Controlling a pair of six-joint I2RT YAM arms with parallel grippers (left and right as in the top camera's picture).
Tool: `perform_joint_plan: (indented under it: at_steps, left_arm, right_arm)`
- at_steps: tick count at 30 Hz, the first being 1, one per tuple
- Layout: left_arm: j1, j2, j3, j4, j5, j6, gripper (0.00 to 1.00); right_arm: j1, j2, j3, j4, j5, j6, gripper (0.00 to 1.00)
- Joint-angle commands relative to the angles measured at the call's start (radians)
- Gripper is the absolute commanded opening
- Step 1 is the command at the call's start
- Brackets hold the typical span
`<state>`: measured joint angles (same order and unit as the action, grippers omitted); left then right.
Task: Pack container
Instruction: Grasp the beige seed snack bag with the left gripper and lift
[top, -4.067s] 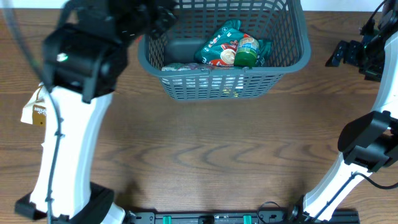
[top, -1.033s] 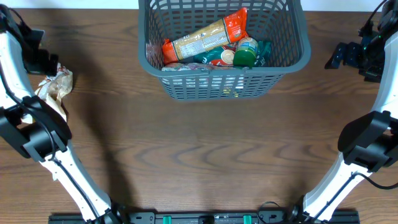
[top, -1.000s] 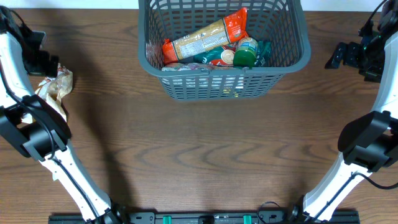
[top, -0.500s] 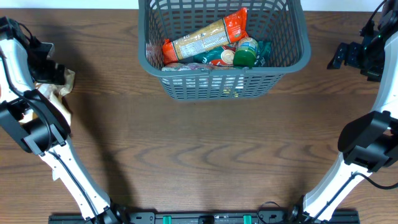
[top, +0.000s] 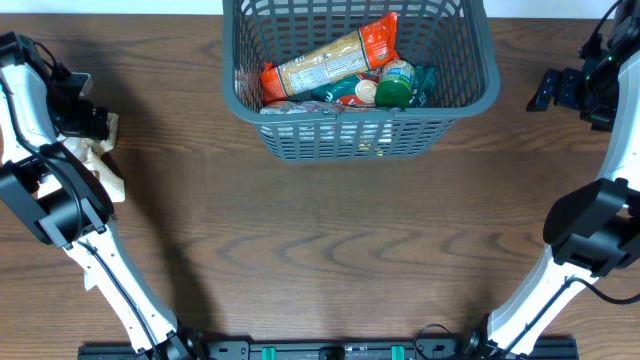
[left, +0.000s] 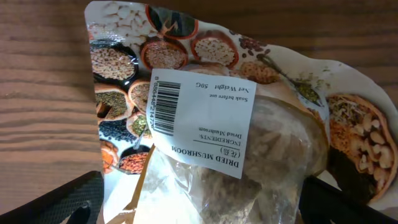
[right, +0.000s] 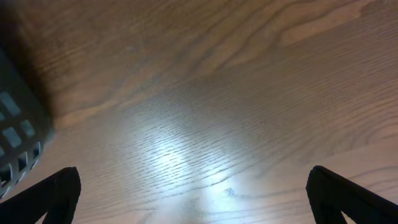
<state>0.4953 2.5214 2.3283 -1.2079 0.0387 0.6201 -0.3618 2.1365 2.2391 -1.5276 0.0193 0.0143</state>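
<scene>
Overhead, the container (top: 350, 138) sat at 12 o'clock on the desk (top: 320, 240). It held a long beige packet with an orange end (top: 330, 62), a green-capped jar (top: 397, 85) and a teal packet (top: 340, 93). The left arm ran from its base near 7 o'clock up the left edge and folded back on itself. This put the left gripper (top: 88, 120) at 10 o'clock, over a mushroom packet (top: 103, 160) lying on the desk well apart from the container. The right arm climbed the right edge from 5 o'clock, and the right gripper (top: 545, 90) hung at 2 o'clock, beside the container but not touching it.

Left wrist view looked straight down on the mushroom packet (left: 261, 162), its white label (left: 202, 127) reading "DRIED MUSHROOM". The left gripper (left: 205, 208) was spread wide, with one finger on each side of the packet. I could not tell whether either finger touched it.

Right wrist view showed the right gripper (right: 196, 196) spread wide over bare desk (right: 217, 93), with a corner of the container (right: 15, 118) at 9 o'clock.
</scene>
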Motion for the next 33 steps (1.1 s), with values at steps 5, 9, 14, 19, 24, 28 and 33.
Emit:
perform_joint_plan:
  at_steps: [5,9,14,19,24,28,33]
  left_arm:
    - [0.012,0.043,-0.07,0.021,0.036,0.012,0.99]
    - [0.012,0.043,-0.145,0.057,0.041,0.011,0.99]
    - [0.012,0.043,-0.174,0.065,0.061,0.011,0.94]
    - [0.005,0.038,-0.172,0.064,0.064,0.011,0.65]
    - [-0.016,0.018,-0.15,0.065,0.063,0.002,0.45]
    - [-0.04,-0.022,-0.122,0.066,0.064,-0.043,0.37]
    - [-0.073,-0.123,-0.1,0.072,0.063,-0.196,0.32]
  right_arm:
    - [0.002,0.0,-0.002,-0.002,0.011,-0.008,0.99]
    - [0.002,0.0,-0.002,-0.006,0.011,-0.008,0.99]
    - [0.002,0.0,-0.002,-0.018,0.011,-0.007,0.99]
    - [0.002,0.0,-0.002,-0.021,0.01,0.001,0.99]
    - [0.002,0.0,-0.002,-0.022,0.01,0.007,0.99]
    - [0.003,0.0,-0.002,-0.025,0.01,0.008,0.99]
    - [0.003,0.0,-0.002,-0.026,0.01,0.008,0.99]
